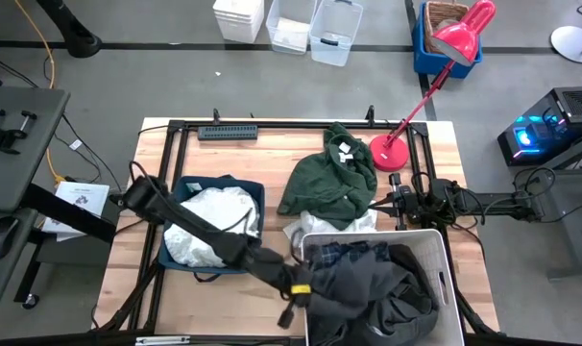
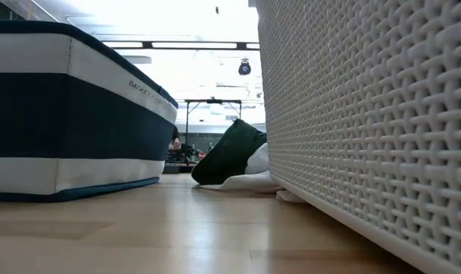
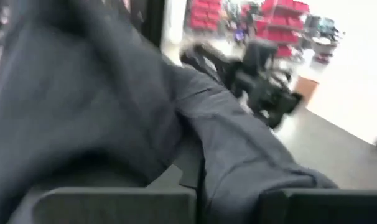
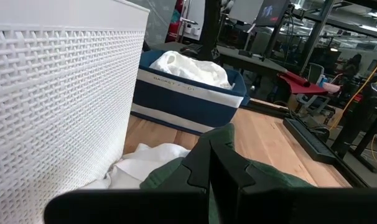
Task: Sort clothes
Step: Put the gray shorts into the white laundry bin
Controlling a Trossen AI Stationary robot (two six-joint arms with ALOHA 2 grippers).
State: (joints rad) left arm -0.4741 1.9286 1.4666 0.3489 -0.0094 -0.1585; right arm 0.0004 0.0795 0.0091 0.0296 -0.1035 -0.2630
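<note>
The dark grey jacket lies heaped in the white plastic bin on top of the blue-and-white plaid shirt. My left gripper is at the bin's left wall, shut on the jacket. The dark green hoodie lies on the table behind the bin, with a white cloth piece at its near edge. More white cloth fills the navy bin. My right gripper is shut at the hoodie's right edge, just above it; I cannot tell whether it touches. My left gripper pinches a fold of the dark grey jacket between its two fingers. It comes from the table's left, over the bin's left wall. The cloth bulges up in front of the fingers, and the rest of the jacket lies in the bin.
A red desk lamp stands at the table's far right, close behind my right arm. The navy bin and the white bin stand side by side along the near half. Bare wood shows between them.
</note>
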